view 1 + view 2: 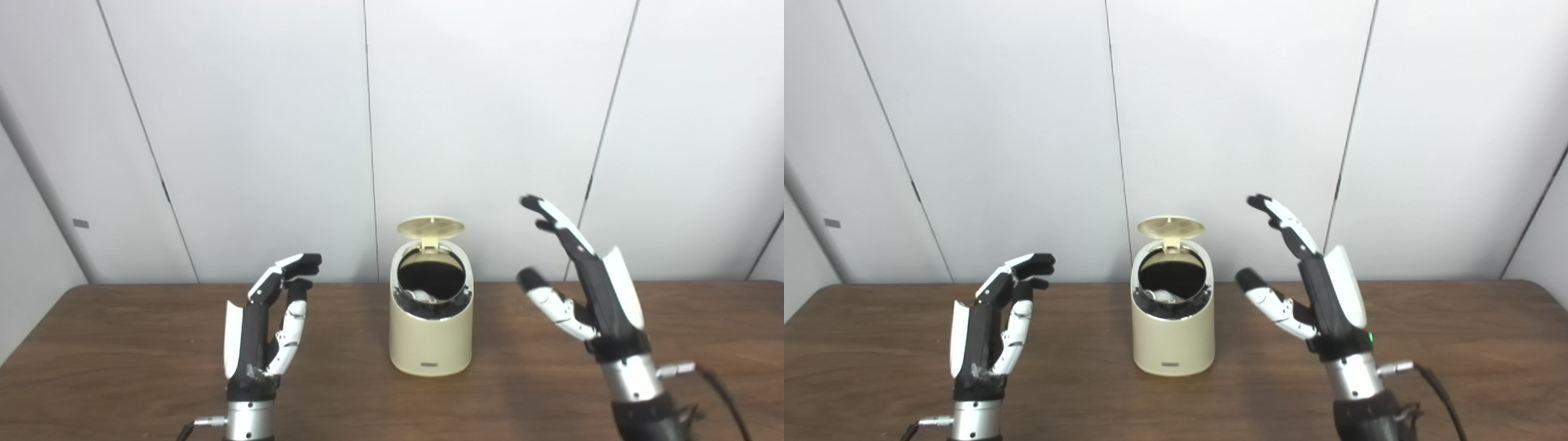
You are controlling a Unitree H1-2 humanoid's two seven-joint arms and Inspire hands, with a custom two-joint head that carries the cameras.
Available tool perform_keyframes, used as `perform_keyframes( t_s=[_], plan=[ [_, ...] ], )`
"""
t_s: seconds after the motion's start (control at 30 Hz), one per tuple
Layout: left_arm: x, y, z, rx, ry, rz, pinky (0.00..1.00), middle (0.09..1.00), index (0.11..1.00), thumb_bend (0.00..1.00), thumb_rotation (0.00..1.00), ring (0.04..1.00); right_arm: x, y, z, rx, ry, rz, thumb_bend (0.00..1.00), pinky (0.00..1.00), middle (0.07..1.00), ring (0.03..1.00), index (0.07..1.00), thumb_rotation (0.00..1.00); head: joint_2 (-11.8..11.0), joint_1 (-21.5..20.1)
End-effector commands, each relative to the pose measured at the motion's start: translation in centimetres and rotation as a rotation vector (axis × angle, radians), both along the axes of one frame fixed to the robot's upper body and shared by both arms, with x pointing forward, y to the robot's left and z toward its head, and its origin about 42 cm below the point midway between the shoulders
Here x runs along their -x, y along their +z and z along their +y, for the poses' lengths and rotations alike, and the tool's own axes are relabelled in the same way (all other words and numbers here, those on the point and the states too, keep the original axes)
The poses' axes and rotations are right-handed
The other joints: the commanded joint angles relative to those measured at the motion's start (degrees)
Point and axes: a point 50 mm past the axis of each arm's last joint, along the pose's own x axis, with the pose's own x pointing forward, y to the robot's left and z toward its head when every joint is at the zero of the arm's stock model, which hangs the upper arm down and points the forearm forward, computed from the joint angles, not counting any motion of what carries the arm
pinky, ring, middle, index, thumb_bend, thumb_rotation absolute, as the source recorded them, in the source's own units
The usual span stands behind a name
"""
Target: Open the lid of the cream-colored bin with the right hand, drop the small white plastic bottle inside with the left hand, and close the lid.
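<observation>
The left hand's fingers [294,266] are close together and bent over toward the thumb, and they hold nothing. The left hand [263,324] stands up in the air above the near left part of the table [122,355], well apart from the bin.

The right hand's fingers [554,217] are stretched out wide and point up and toward the bin, and the thumb sticks out to the side. They hold nothing too. The right hand [588,288] is raised higher, above the near right part of the table, near the bin but not touching it.

The cream-colored bin [430,343] stands upright in the middle of the table, between the two hands. Its lid [430,228] is flipped up at the back, so the round top is open. Inside, something small and white shows, the small white plastic bottle [421,296], lying low in the dark hole.
</observation>
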Motion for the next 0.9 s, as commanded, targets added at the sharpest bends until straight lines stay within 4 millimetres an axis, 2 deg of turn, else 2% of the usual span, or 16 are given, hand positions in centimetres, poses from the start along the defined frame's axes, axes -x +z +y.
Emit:
perform_keyframes(
  t_s=[0.0,0.1,0.13,0.27,0.47,0.67,0.87],
  plan=[
    [-0.3,0.9,-0.2,0.002,-0.01,-0.041,0.6,0.717,0.703,0.19,0.74,0.686,-0.4,4.0,0.6,0.096,-0.023,-0.067,0.89,0.87,0.919,0.953,0.89,0.95,-0.04,-0.08],
    [-0.2,0.6,-0.2,-0.013,-0.001,-0.041,0.6,0.721,0.706,0.19,0.73,0.691,-0.7,6.0,1.0,0.203,-0.046,-0.065,0.92,0.86,0.856,0.931,0.827,0.95,0.01,-0.18],
    [-0.2,0.5,-0.3,-0.027,0.009,-0.047,0.59,0.71,0.699,0.21,0.72,0.68,-0.8,6.9,1.3,0.251,-0.045,-0.061,0.96,0.87,0.82,0.915,0.789,0.92,0.04,-0.23],
    [-0.1,0.3,-0.4,-0.053,0.034,-0.062,0.56,0.689,0.685,0.22,0.74,0.659,-1.4,9.4,2.4,0.365,-0.021,-0.031,1.0,0.94,0.804,0.934,0.783,0.95,0.15,-0.28],
    [0.2,0.1,-0.8,-0.045,0.021,-0.057,0.56,0.693,0.685,0.22,0.74,0.665,-2.8,12.2,4.0,0.479,0.016,0.009,1.0,0.98,0.804,0.932,0.788,0.89,0.36,-0.42],
    [0.3,-0.1,-1.0,-0.04,0.02,-0.049,0.58,0.704,0.687,0.23,0.74,0.679,-4.2,13.8,5.4,0.581,0.028,0.025,1.0,0.95,0.818,0.93,0.805,0.93,0.71,-0.47],
    [0.4,-0.2,-1.2,-0.032,0.022,-0.049,0.58,0.707,0.688,0.23,0.73,0.687,-5.5,14.3,6.1,0.635,0.028,0.048,1.0,0.92,0.832,0.922,0.818,0.93,0.78,-0.53]
  ],
)
